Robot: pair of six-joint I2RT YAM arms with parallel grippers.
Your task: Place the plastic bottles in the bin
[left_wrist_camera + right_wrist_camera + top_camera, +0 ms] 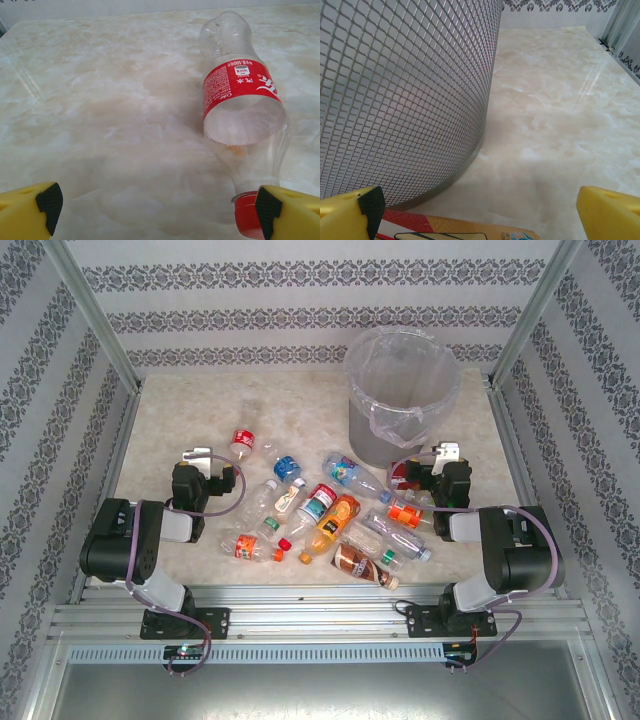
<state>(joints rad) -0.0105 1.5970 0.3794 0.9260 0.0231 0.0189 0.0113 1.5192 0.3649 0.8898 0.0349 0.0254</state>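
Observation:
Several clear plastic bottles (330, 515) with coloured labels lie scattered across the middle of the table. The tall grey mesh bin (400, 390), lined with a clear bag, stands at the back right. My left gripper (212, 462) is open and low over the table, just left of a red-labelled bottle (240, 95) whose red cap (246, 217) lies against the right finger. My right gripper (480, 212) is open beside the bin's mesh wall (405, 95). A bottle with a red and orange label (450, 231) lies under it, between the fingers.
The marble-patterned tabletop (180, 410) is fenced by metal frame posts and patterned walls. Bare table stretches left of and behind the left gripper, and to the right of the bin (560, 115).

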